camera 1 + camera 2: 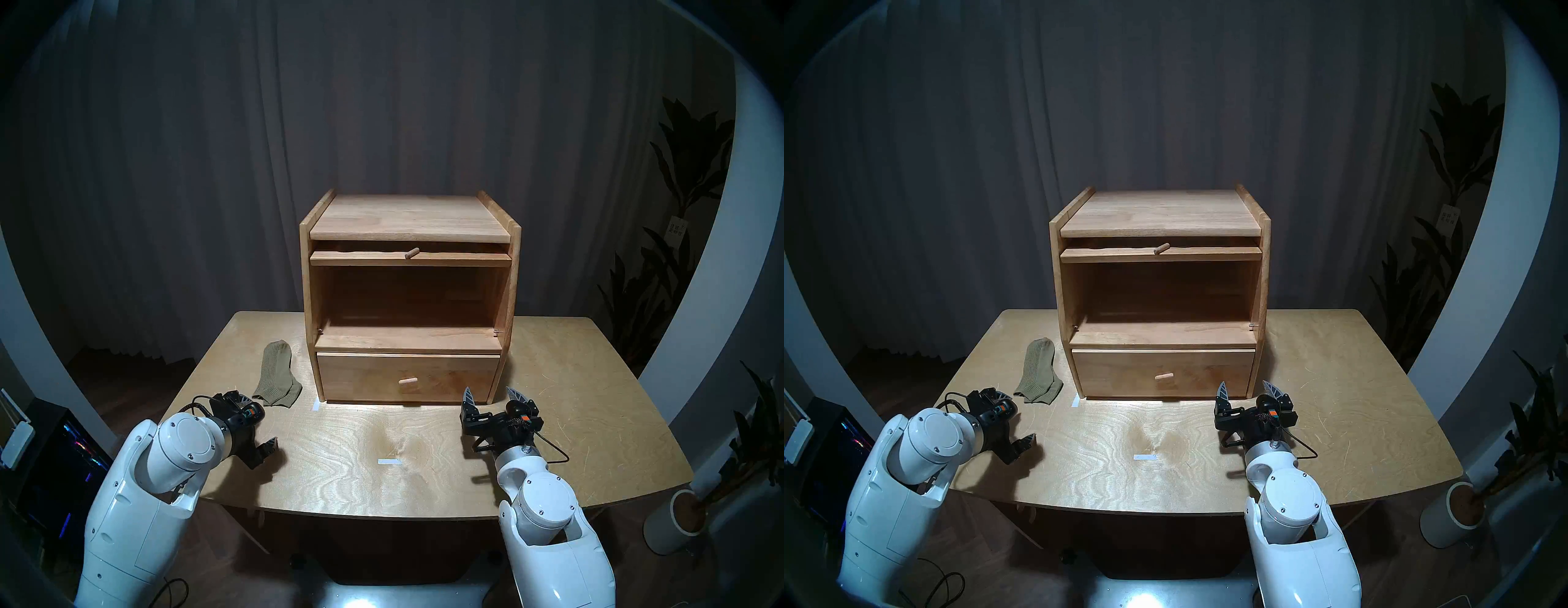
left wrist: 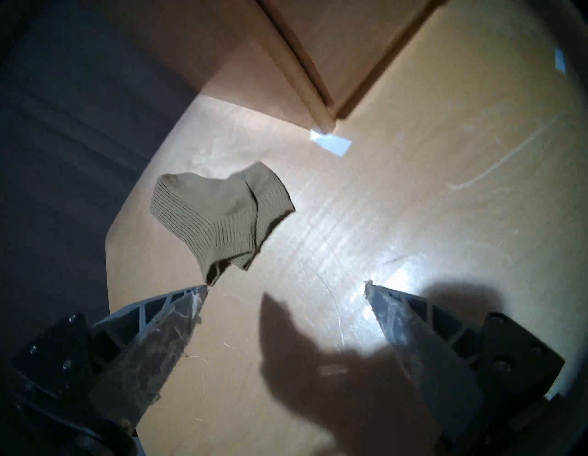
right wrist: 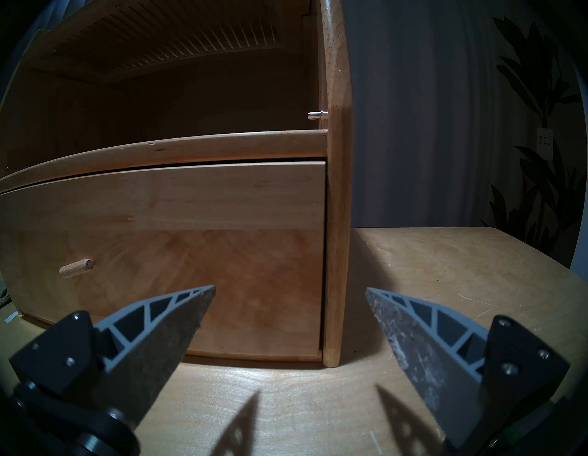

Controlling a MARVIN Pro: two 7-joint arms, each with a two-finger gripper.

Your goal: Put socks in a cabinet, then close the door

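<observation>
Two olive socks (image 1: 278,373) are seen flat on the table (image 1: 572,382), just left of the cabinet (image 1: 409,297). Soft, light, floppy knit is expected; the near cuff edges are best pinched together. Left gripper (image 2: 286,288) is spread wide and empty, right gripper (image 3: 291,291) likewise.

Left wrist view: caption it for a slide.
Open left gripper poised over the table, olive ribbed socks just ahead, beside the cabinet.
</observation>
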